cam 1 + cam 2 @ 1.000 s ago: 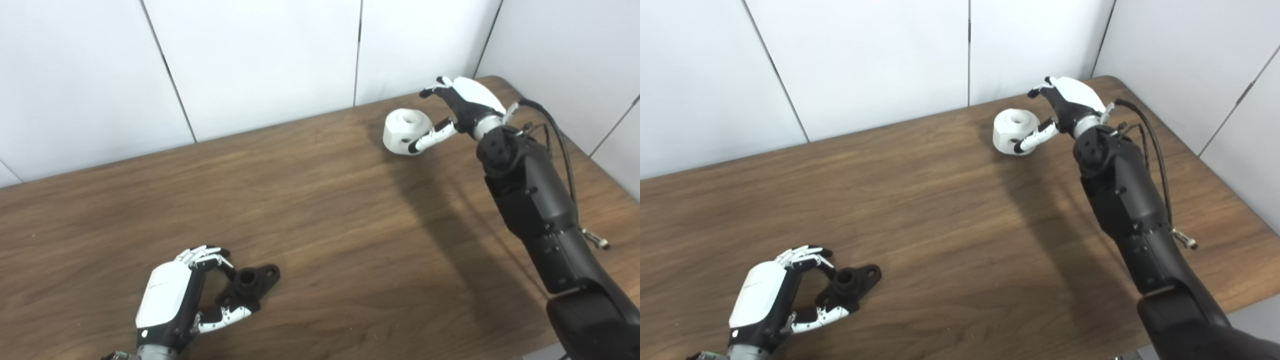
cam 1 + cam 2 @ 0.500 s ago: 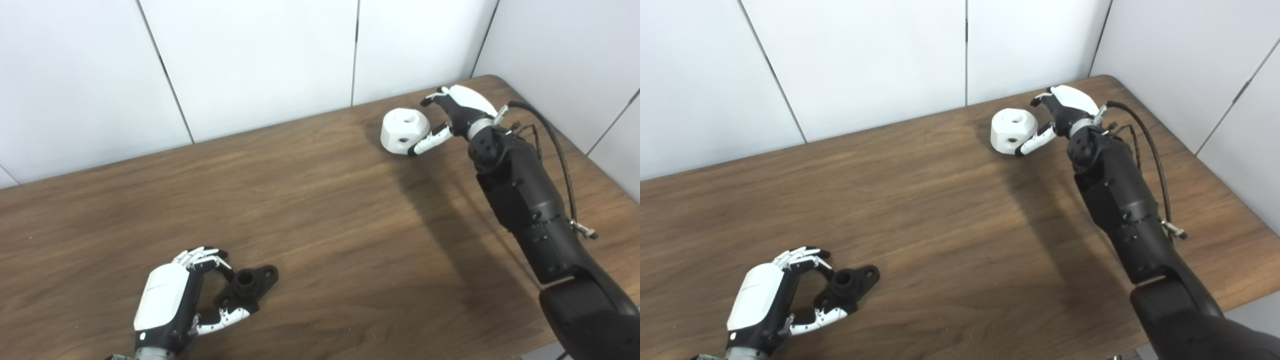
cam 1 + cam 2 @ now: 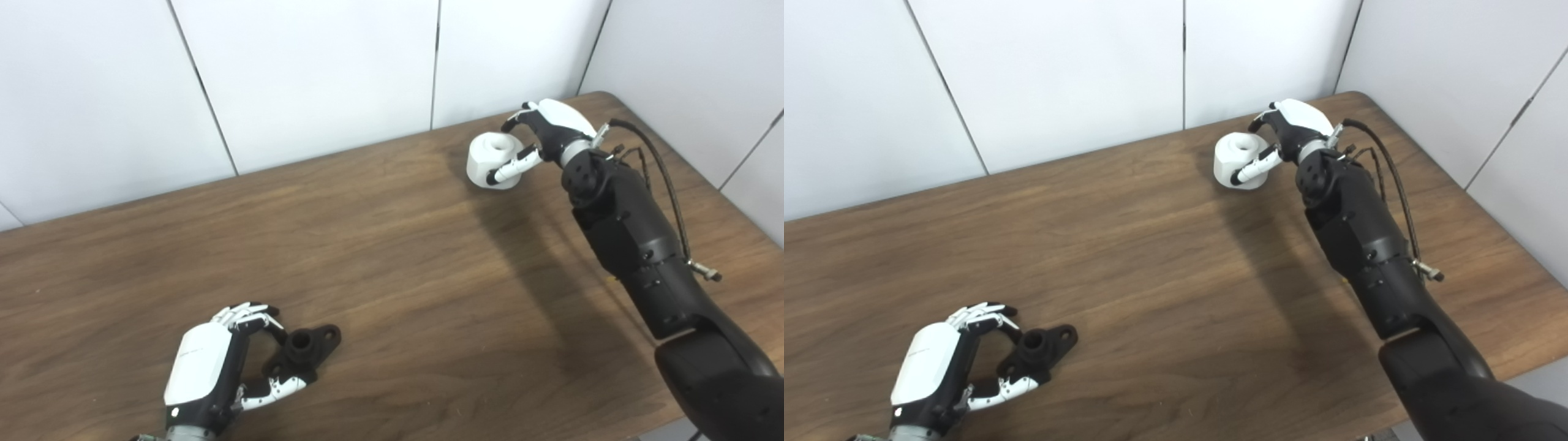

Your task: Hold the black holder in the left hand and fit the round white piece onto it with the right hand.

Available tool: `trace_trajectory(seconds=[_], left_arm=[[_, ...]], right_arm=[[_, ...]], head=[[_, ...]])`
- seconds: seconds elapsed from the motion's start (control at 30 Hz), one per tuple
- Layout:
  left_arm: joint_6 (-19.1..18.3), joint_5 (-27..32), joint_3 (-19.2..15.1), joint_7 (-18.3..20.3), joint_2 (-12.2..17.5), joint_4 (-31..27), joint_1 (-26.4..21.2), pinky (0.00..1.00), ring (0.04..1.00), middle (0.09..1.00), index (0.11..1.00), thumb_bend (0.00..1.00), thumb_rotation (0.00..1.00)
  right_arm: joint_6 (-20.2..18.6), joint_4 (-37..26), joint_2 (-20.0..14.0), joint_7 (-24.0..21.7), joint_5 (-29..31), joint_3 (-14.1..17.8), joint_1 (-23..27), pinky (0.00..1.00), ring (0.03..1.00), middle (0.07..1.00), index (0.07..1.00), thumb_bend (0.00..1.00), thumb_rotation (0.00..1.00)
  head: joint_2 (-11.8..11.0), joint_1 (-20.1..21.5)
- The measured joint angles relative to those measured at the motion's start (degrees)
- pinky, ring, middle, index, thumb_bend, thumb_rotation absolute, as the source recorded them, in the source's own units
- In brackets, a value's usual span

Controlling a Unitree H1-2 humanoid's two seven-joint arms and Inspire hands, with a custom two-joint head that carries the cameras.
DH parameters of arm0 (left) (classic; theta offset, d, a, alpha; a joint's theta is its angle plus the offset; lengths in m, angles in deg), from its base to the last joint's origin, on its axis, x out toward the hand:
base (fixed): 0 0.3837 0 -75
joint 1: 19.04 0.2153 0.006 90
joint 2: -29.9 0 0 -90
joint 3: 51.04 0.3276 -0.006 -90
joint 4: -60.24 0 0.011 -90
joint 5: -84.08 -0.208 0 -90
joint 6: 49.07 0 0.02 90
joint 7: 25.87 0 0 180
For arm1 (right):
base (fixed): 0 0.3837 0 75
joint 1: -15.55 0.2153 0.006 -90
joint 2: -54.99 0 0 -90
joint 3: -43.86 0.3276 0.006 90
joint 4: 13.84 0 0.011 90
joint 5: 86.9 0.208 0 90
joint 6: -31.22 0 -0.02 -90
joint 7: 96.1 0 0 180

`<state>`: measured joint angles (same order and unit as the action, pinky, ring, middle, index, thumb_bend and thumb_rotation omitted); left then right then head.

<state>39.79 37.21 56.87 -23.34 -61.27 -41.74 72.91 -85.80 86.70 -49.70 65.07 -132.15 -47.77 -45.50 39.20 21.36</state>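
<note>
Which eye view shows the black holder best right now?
The left eye view: the black holder sits nearer the frame's middle, its socket and flange hole plain beside the left robot hand. The right eye view shows the same holder, closer to the left edge.

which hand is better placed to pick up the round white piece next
Right. The right hand is already curled around the round white piece at the far corner; the left hand is at the black holder on the near side.

- left hand (image 3: pixel 208 370): glossy white back shell, black palm, white fingers with black tips
- right hand (image 3: pixel 545 131): same white shell, black-and-white fingers
- behind right hand: silver wrist ring, matte black forearm (image 3: pixel 631 239) with screws, looping black cable (image 3: pixel 664 177), small metal fitting
</note>
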Motion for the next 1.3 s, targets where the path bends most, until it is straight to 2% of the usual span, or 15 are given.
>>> trace_trajectory(seconds=[0.33, 0.73, 1.3], left_arm=[[-0.03, -0.04, 0.00, 0.03, -0.04, 0.00, 0.00, 0.87, 0.829, 0.755, 0.485, 0.52, 0.04], [0.00, 0.06, -0.10, -0.02, -0.07, 0.03, 0.01, 0.88, 0.833, 0.760, 0.485, 0.52, 0.04], [0.12, 0.22, -0.28, 0.00, -0.08, 0.13, 0.03, 0.88, 0.832, 0.766, 0.485, 0.52, 0.04]], right_arm=[[-0.02, 0.20, -0.07, 1.22, 1.24, -0.88, 0.00, 1.00, 1.000, 0.973, 0.736, 0.92, 0.29], [-0.03, 0.14, -1.30, 1.22, 1.94, -0.64, -0.02, 1.00, 1.000, 0.963, 0.699, 0.91, 0.27], [-0.03, 0.04, -1.33, 1.91, 2.48, -0.55, -0.25, 1.00, 1.000, 0.939, 0.670, 0.90, 0.24]], head=[[0.00, -0.09], [0.09, -0.17], [-0.18, 0.18]])
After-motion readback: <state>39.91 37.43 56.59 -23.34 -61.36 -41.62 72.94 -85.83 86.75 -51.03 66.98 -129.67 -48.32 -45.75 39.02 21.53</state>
